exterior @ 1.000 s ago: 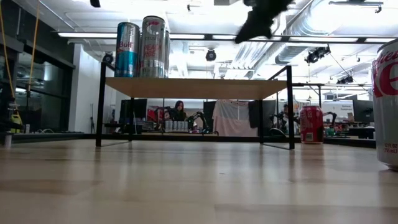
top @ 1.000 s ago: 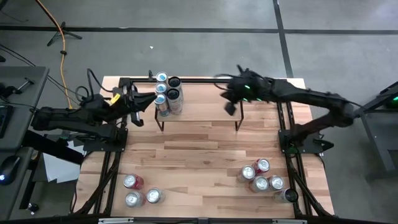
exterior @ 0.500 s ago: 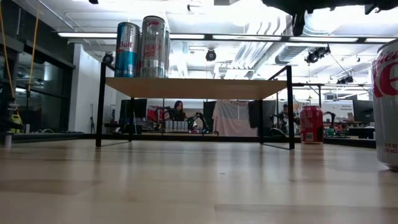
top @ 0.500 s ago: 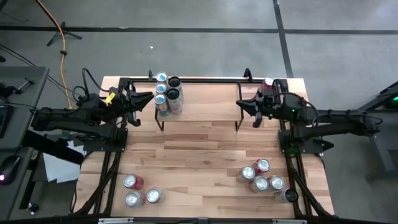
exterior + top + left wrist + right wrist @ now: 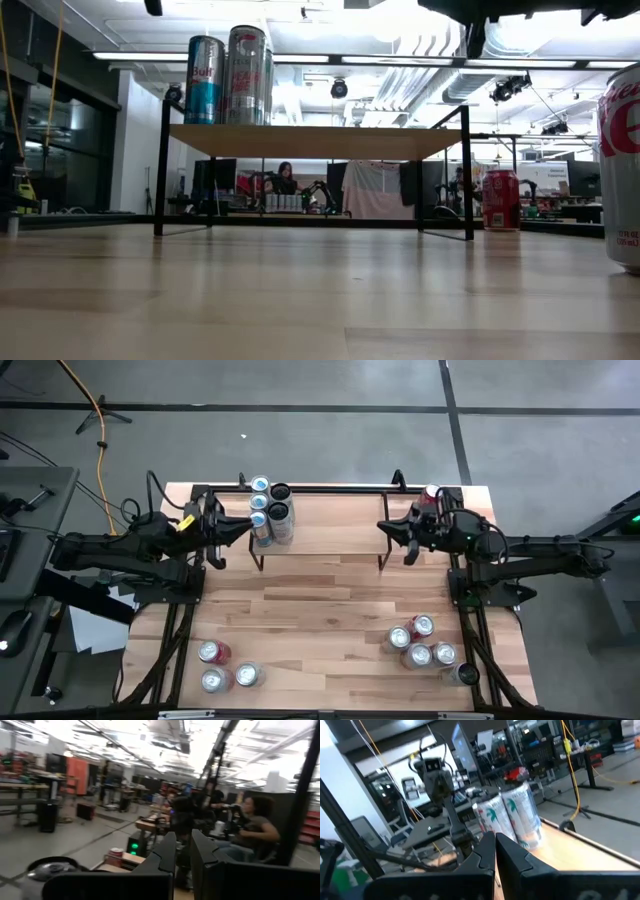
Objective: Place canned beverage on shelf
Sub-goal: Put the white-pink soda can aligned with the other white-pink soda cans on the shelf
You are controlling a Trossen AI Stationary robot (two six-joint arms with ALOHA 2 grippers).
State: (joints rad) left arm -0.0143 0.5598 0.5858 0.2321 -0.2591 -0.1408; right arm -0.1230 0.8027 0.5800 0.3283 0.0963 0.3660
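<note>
Both the left end effector (image 5: 243, 527) and right end effector (image 5: 384, 527) hover closed and empty at the shelf (image 5: 330, 532) ends, so a sweep could topple its cans (image 5: 268, 512), apparently five.

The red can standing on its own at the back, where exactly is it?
In the high view the red can stands on the table's far right corner, just past the shelf's right end, beside the right pincer.
</note>
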